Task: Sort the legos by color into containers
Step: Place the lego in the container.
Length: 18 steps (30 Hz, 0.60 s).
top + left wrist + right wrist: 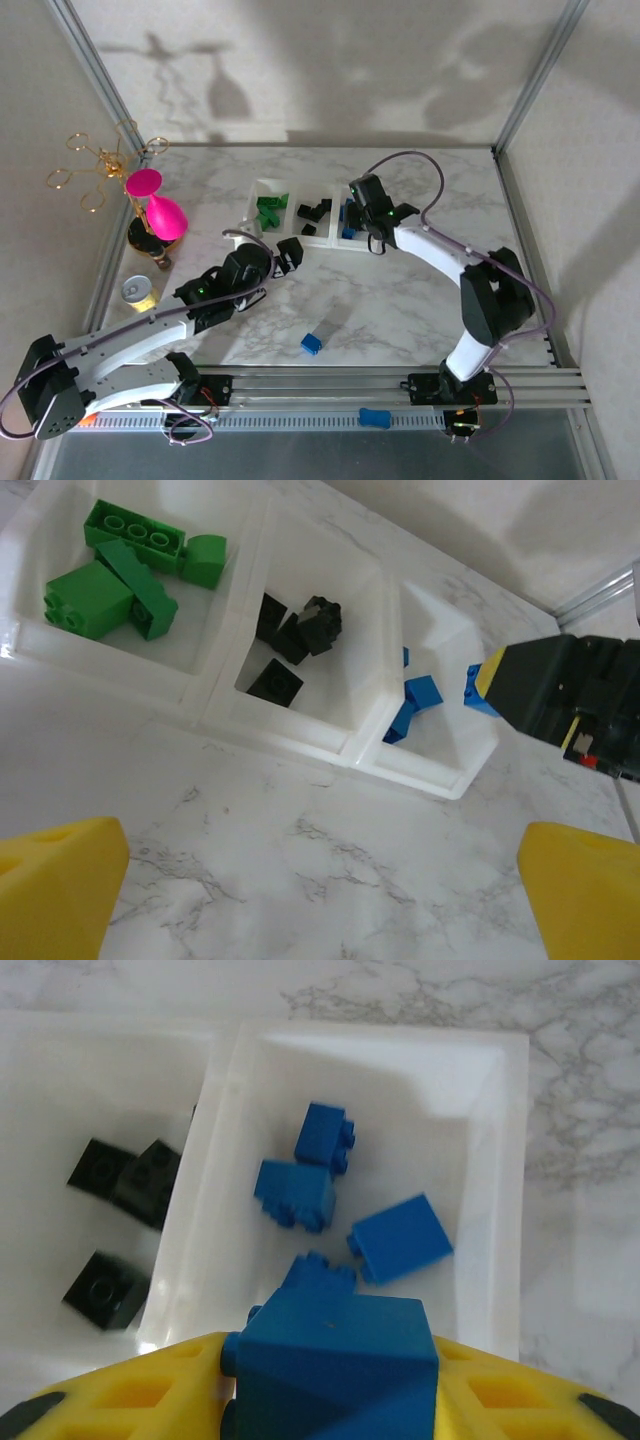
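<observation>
Right gripper (330, 1405) pinches a blue brick (332, 1345) btwn its yellow fingers and hangs over the right-end compartment (440, 1090) of the white tray (506, 1190). Four blue bricks (296, 1193) already lie inside.

Step in hand, as I read it: drop this one in w/ the others. To do it well:
- Keep the brick centred over the compartment, away from the divider wall next to the black bricks (105, 1288).
- Go low before letting go so it doesn't bounce out over the low wall.
- Spread the fingers evenly and lift straight up.

Left gripper (320, 900) is spread wide w/ nothing btwn the fingertips. It hovers over bare surface (300, 860) just in front of the tray and needs no move for this.

What each view adds:
- Right wrist: the brick's spot over the compartment and the blue count.
- Left wrist: the row side-on, w/ green bricks (95, 595) in the far-left compartment, black in the middle, and the brick up near the tray's end wall.
- Top: a loose blue brick (311, 343) on the surface near the arm bases, well apart from the tray. That's likely next.
</observation>
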Motion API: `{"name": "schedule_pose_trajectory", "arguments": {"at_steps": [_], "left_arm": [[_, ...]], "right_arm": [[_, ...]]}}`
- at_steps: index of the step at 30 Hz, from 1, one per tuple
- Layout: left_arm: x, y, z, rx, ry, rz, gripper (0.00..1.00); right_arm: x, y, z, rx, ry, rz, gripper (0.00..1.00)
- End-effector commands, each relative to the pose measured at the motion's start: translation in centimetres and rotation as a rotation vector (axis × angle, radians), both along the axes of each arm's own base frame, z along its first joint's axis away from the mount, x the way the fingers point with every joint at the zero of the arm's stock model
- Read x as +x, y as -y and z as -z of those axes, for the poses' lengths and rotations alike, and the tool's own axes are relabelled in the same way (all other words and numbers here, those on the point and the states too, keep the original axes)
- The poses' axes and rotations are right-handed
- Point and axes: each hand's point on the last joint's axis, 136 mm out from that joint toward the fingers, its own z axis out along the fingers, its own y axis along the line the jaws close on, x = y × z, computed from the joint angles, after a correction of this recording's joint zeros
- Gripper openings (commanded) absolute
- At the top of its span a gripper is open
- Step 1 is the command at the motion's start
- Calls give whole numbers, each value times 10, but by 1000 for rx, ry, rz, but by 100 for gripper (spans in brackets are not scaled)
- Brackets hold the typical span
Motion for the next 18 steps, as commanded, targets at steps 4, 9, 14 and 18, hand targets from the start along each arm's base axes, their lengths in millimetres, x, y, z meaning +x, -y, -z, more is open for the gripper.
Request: {"name": "schedule_pose_trajectory", "arguments": {"at_steps": [4,9,14,18], "left_arm": [[13,5,-14,-25,32,11,100],[14,1,-10,-17,21,4,100],[13,-5,-7,-15,19,-7,100],[13,-8,-7,-18,18,-7,100]], "right_arm": [[43,-15,11,1,9,-71,48],[67,-11,27,-31,2,-54,48],[79,-7,36,-49,-8,-44,53],[79,-12,25,-27,13,-71,61]]}}
